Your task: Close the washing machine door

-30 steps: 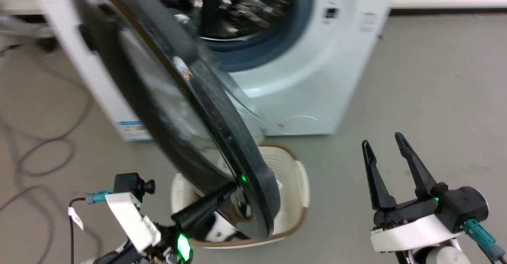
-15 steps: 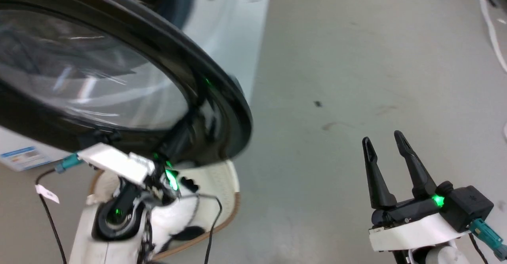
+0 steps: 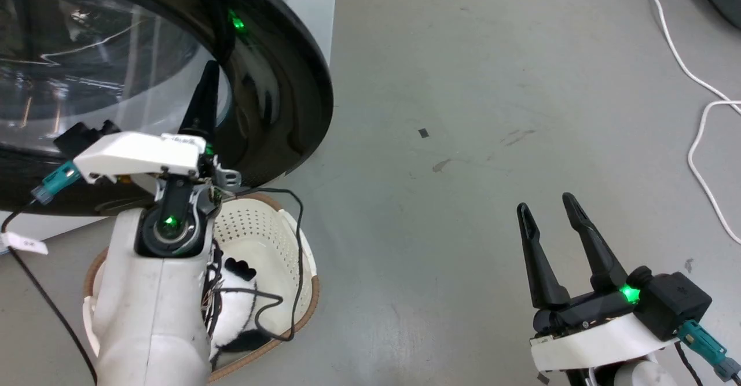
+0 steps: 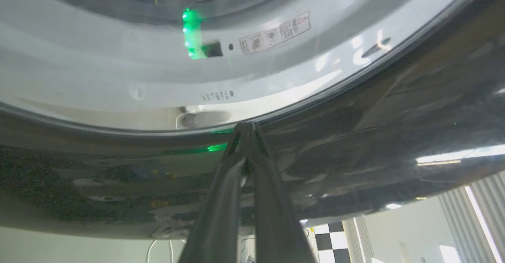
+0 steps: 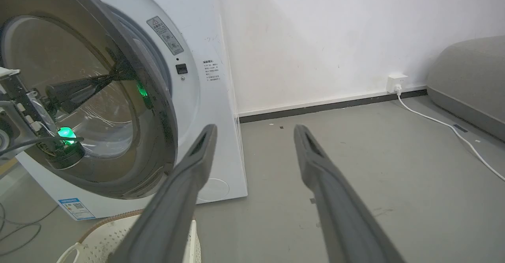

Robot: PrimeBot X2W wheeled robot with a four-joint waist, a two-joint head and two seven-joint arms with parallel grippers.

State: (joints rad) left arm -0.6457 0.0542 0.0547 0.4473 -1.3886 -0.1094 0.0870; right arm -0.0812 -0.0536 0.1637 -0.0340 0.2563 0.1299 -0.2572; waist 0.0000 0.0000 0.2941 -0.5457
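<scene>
The washing machine door [image 3: 289, 85], round and black with a clear glass window, stands slightly ajar against the white washing machine [image 5: 221, 137]. My left gripper [image 3: 210, 67] is shut with nothing between its fingers. Its tips press on the door's outer face where the glass meets the black rim [image 4: 355, 137], as the left wrist view shows at the left gripper [image 4: 246, 125]. In the right wrist view the left gripper [image 5: 118, 71] also lies against the door [image 5: 158, 137]. My right gripper [image 3: 547, 203] hangs open over the bare floor, well right of the door, holding nothing; its open fingers frame the machine's side and the grey floor in the right wrist view.
A cream laundry basket [image 3: 278, 241] with a brown rim sits on the floor under the door and my left forearm [image 3: 150, 293]. A white cable [image 3: 694, 85] runs from a wall socket [image 5: 396, 82] across the floor at the right. A grey bulky object [image 5: 465, 77] stands at the far right.
The door has swung from wide open to nearly against the machine front, with my shut left gripper pushing on it. The head camera has turned right. The right gripper stays open.
</scene>
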